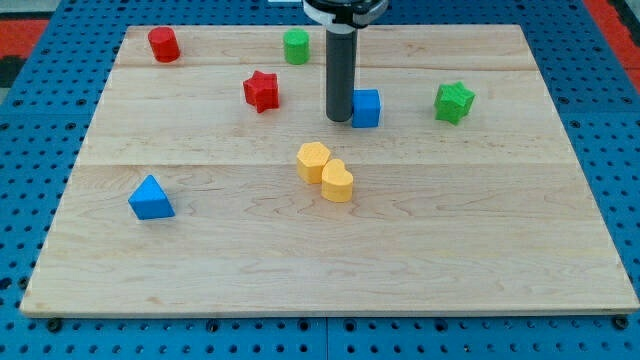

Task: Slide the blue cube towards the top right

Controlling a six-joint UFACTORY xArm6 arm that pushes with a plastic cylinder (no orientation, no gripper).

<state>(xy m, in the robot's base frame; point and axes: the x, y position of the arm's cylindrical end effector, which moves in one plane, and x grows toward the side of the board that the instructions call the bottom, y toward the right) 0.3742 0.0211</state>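
The blue cube [367,108] sits flat on the wooden board, a little above the middle and slightly toward the view's right. It is a small, solid, bright blue block, standing square on one face, its front side facing the view's bottom and a lighter top face showing. Its left edge is partly hidden behind the dark rod, which stands right against that side. The block looks upright, not tipped, and the pale wood shows around its other sides
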